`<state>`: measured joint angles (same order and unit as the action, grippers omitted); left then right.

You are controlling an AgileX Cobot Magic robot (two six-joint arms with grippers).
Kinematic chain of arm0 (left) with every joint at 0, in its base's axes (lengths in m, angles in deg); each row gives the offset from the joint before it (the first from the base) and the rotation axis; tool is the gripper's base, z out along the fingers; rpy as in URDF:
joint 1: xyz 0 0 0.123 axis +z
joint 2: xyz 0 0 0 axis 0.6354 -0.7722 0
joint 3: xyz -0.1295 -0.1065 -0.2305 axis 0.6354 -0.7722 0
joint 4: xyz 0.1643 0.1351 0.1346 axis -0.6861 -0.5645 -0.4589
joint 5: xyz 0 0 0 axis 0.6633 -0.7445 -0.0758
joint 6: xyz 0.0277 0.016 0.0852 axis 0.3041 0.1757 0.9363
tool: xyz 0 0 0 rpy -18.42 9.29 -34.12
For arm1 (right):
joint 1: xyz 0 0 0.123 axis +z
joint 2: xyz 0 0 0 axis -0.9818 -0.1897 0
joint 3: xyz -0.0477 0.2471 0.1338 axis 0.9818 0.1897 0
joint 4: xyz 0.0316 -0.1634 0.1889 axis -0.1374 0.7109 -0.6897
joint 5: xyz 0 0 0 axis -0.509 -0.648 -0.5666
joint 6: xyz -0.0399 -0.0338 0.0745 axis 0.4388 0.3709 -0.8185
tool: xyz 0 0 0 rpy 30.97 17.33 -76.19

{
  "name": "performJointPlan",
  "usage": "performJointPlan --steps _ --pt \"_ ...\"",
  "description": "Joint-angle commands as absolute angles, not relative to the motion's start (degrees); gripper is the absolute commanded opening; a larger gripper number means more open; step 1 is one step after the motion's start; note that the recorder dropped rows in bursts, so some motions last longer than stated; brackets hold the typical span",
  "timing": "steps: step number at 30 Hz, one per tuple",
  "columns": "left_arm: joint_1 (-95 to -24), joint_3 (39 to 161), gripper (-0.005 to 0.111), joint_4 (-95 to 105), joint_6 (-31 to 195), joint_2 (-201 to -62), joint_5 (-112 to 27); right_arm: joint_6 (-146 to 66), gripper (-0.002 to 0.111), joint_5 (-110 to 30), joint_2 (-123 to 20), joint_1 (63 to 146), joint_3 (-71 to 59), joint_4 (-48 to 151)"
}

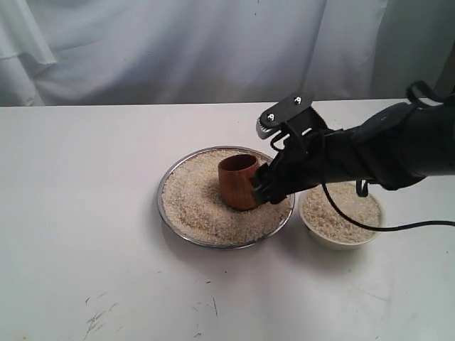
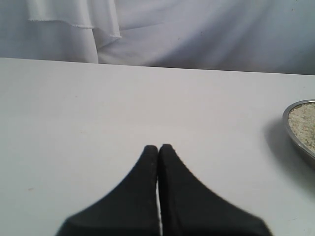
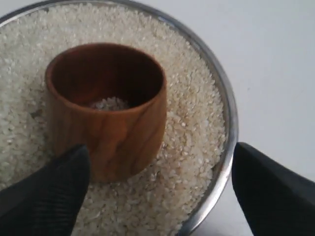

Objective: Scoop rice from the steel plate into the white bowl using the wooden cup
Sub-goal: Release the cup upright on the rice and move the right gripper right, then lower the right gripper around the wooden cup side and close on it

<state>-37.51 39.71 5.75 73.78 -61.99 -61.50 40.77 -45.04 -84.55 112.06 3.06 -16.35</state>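
Where the wooden cup point(image 1: 238, 181) sits: standing mouth-up in the rice on the plate, a bit right of the plate's middle in the exterior view, base sunk a little into the grains. From the right wrist view there's only a small pinch of grains at its bottom.
rice point(image 1: 192, 206): pale grains spread pretty much rim to rim across the plate and banked up around the cup. A second lot fills the bowl nearly to the top.
steel plate point(image 1: 161, 206): big shallow shiny dish, roughly mid-table.
white bowl point(image 1: 341, 241): just beside the plate on its right. They're really close, but I can't tell if they touch. The right arm crosses over its back edge.
right tool point(image 1: 270, 186): jaws spread wide, gripping nothing. One finger point(image 3: 49, 196) is down by the cup's lower side, and I honestly can't say if it's touching. The other is way over by the plate's rim, so the cup sits between them but hugs one side.
left tool point(image 2: 158, 147): closed up, tips pressed together, nothing in it, over bare table. Just a sliver of the plate and rice shows at the edge of its view.
table point(image 1: 85, 213): white, a few dark scuff marks near the front.
cloth point(image 1: 142, 42): white drape behind everything.
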Motion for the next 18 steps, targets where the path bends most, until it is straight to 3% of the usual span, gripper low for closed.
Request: performJointPlan --steps 1,6,18 --pt "-37.4 39.44 0.0 5.83 73.73 -61.76 -60.75 44.3 0.073 -49.4 -87.04 112.28 3.22 -21.4" --pt "-37.4 39.44 0.0 5.83 73.73 -61.76 -60.75 74.88 0.073 -56.85 -88.85 111.44 2.84 -48.46" --pt "-37.4 39.44 0.0 5.83 73.73 -61.76 -60.75 76.79 0.073 -60.72 -95.66 110.39 -3.1 -48.46"
